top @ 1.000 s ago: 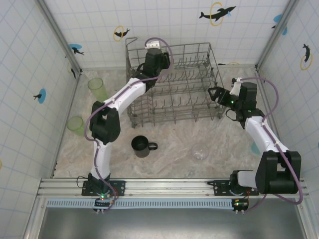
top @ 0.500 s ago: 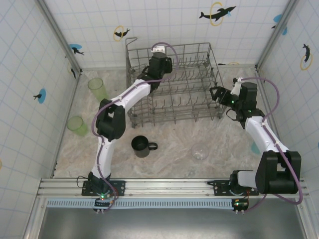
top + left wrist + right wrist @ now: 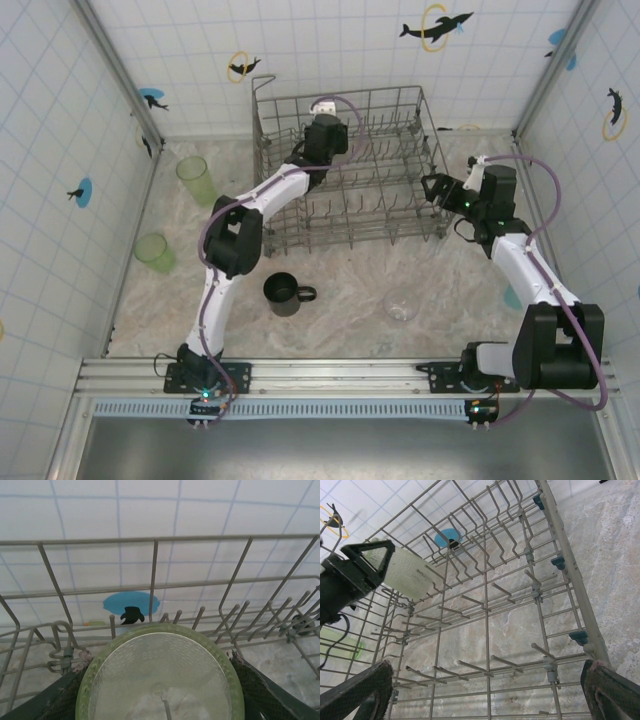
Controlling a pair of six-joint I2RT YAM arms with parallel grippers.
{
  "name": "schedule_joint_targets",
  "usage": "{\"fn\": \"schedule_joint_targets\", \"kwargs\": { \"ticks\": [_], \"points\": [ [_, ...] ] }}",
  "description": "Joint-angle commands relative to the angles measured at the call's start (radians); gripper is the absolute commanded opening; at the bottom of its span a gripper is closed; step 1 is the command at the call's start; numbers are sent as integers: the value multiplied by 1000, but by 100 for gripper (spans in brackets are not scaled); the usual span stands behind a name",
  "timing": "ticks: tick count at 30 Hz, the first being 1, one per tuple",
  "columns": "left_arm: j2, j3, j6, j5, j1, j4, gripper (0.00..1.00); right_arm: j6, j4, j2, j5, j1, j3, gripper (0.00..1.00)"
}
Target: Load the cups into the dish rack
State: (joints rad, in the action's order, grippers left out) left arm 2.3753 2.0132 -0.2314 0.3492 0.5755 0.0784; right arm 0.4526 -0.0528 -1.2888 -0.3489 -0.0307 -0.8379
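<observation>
My left gripper point(image 3: 322, 140) is inside the dish rack point(image 3: 400, 225), a grey wire basket with upright tines. It is shut on a translucent light green cup point(image 3: 160, 680), whose round base faces the left wrist camera between the dark pads point(image 3: 252, 692). The right wrist view shows that same cup point(image 3: 405, 572) above the tines at the rack's far side. My right gripper point(image 3: 432, 190) hangs open at the rack's right wall, and its view looks through the wires with its fingertips point(image 3: 615, 695) far apart. On the table stand two green tumblers point(image 3: 193, 178) point(image 3: 153, 252), a black mug point(image 3: 284, 294) and a clear glass point(image 3: 401, 305).
Tiled walls close in the table on the left, back and right. A teal object point(image 3: 511, 298) peeks out behind the right forearm. The marble table point(image 3: 340, 300) lies open in front of the rack between mug and glass.
The left arm has carried the green cup lower into the rack, its elbow swinging toward the rack. The right arm has not moved.
</observation>
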Motion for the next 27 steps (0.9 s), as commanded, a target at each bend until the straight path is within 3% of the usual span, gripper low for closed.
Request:
{"fn": "schedule_joint_targets", "kwargs": {
  "ticks": [1, 13, 22, 27],
  "points": [
    [27, 30, 39, 52, 0, 25, 2, -3, -16, 5, 7, 9, 15, 100],
    [59, -28, 44, 80, -3, -19, 3, 3, -16, 16, 5, 14, 13, 100],
    [8, -115, 48, 57, 2, 24, 40, 8, -16, 29, 8, 13, 13, 100],
    [-76, -215, 56, 44, 15, 111, 47, 11, -16, 40, 9, 11, 15, 100]
  ]
}}
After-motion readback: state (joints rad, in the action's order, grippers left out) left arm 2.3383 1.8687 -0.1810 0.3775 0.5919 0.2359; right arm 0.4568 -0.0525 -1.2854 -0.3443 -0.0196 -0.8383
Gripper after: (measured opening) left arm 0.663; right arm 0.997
